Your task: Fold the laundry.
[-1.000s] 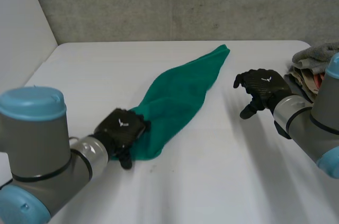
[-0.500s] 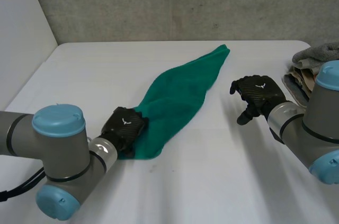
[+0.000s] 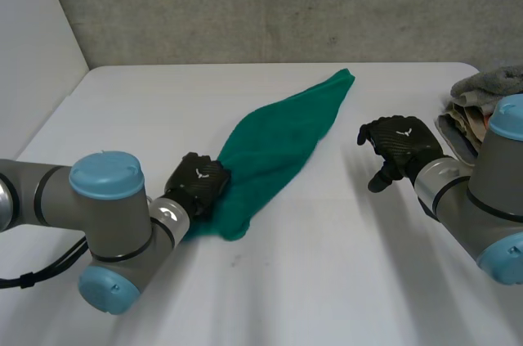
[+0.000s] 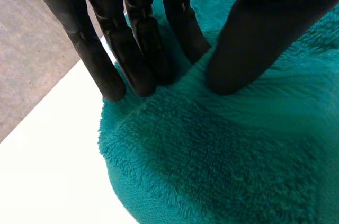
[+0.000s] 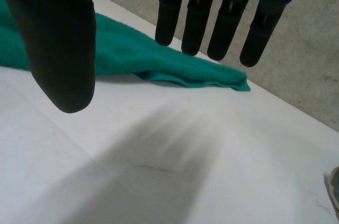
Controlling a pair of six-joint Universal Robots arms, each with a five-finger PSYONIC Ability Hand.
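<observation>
- Green towel [image 3: 278, 146] lies on the white table [image 3: 327, 280] as a long, narrow, rumpled strip. One end is under the left hand [image 3: 198, 185] and the strip stretches away from it to a far tip beyond the right hand [image 3: 400, 143].
- Folding looks barely begun. No neat fold shows, and the towel would need spreading flat first.
- In the left wrist view the left hand's straight fingers [image 4: 137, 49] and thumb dig into the pile at the towel's near end. They appear to pinch a ridge of cloth between them.
- The right hand hangs above bare table just beside the towel's middle. Its fingers [image 5: 198, 17] are straight and spread, the thumb is apart from them, and it holds nothing.
- A pile of other laundry [image 3: 482, 101] waits beyond the right hand, at the table's edge.
</observation>
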